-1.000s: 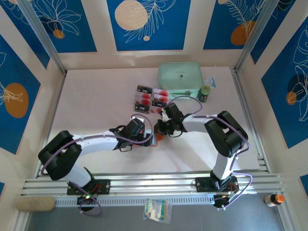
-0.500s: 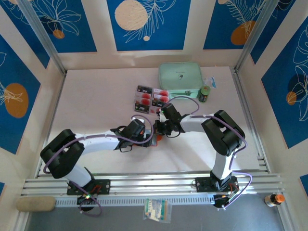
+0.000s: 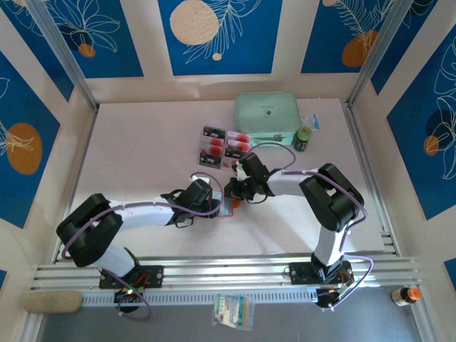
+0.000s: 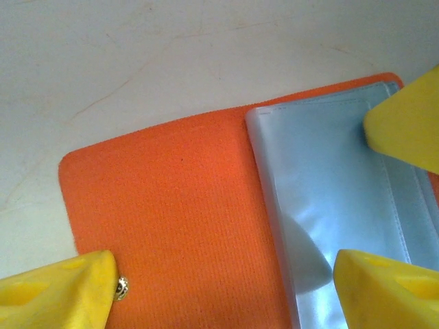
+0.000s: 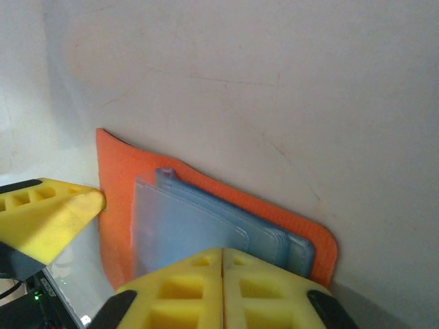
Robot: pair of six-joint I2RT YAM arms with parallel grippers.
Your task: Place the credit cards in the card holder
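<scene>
Two grippers meet over the open card holder (image 3: 226, 207) at frame centre: my right gripper (image 5: 223, 274), pressed together, has edged onto it, my left gripper (image 4: 226, 288) straddles it spread, credit cards (image 3: 224, 146) unloaded above.

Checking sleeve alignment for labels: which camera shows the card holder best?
Left wrist: the card holder lies open and close up, with the orange cover and clear sleeves both plain. Right wrist sees it at a slant, its lower part behind the right gripper. Top external has it as a small, partly covered patch.
</scene>
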